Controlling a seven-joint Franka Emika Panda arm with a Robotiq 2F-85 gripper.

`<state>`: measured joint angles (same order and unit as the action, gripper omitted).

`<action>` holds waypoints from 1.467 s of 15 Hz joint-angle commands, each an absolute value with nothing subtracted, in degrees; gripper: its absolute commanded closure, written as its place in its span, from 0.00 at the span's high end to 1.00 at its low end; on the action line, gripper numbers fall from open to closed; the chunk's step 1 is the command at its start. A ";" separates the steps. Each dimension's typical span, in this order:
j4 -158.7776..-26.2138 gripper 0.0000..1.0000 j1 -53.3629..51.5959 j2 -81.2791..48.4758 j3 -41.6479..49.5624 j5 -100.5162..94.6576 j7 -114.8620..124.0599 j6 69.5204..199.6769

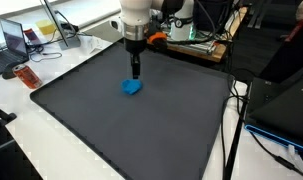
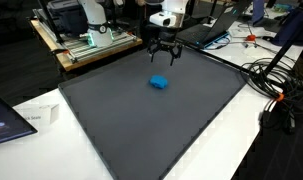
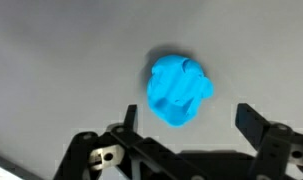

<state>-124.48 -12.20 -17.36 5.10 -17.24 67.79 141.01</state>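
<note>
Fingers (image 3: pixel 249 120) of your gripper (image 3: pixel 187 122) come first in the wrist view: black, angular and hard-edged. They are spread wide with nothing between the pads, so the claw is open and empty. Well beyond the tips lies the blue lump (image 3: pixel 178 90), a soft, crumpled thing with rounded folds and a matte skin. Whether it is cloth or putty you cannot tell. It sits centred between the two fingers and touches neither. Under it is the mat (image 3: pixel 51 60), dark grey, flat and dull, with a fine, even surface.

In the second exterior view your gripper (image 1: pixel 136 72) (image 2: pixel 163 55) points almost straight down and hovers well above the blue lump (image 1: pixel 132 87) (image 2: pixel 159 83), with a clear gap showing between them. The blue lump rests in the half of the mat (image 1: pixel 141 130) (image 2: pixel 151 130) nearer the robot's base, about midway across it. The mat is a large square sheet with crisp edges, laid on a white table (image 1: pixel 21 130) that looks smooth and hard.

Farther out in an exterior view, an open laptop (image 1: pixel 13 40) stands on the table with its screen lit, though the display is too small to read. A reddish drink can stands just beside the mat's corner, its print too small to read as well. In an exterior view, black cables (image 2: pixel 276 85) coil in loose loops beyond the mat's edge. A metal-framed rack (image 2: pixel 86 40) stands behind the arm.
</note>
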 commanded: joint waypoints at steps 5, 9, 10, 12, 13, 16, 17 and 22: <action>-132.35 1.00 -9.55 -14.62 5.85 -20.84 61.20 152.84; -134.38 1.00 -7.57 -14.68 6.16 -18.97 53.55 156.29; -134.87 1.00 -6.80 -14.61 5.84 -18.06 50.82 157.02; -135.71 1.00 -5.23 -14.45 5.15 -15.86 44.73 158.67; -136.13 1.00 -4.33 -14.28 4.60 -14.20 41.15 159.56; -136.58 1.00 -1.73 -14.01 2.64 -7.20 29.55 160.06; -136.62 1.00 -0.77 -13.83 1.74 -4.40 25.14 159.94; -135.69 1.00 4.61 -13.24 -3.09 8.82 4.45 157.60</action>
<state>-134.84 0.96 -15.29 0.19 2.07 14.97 159.25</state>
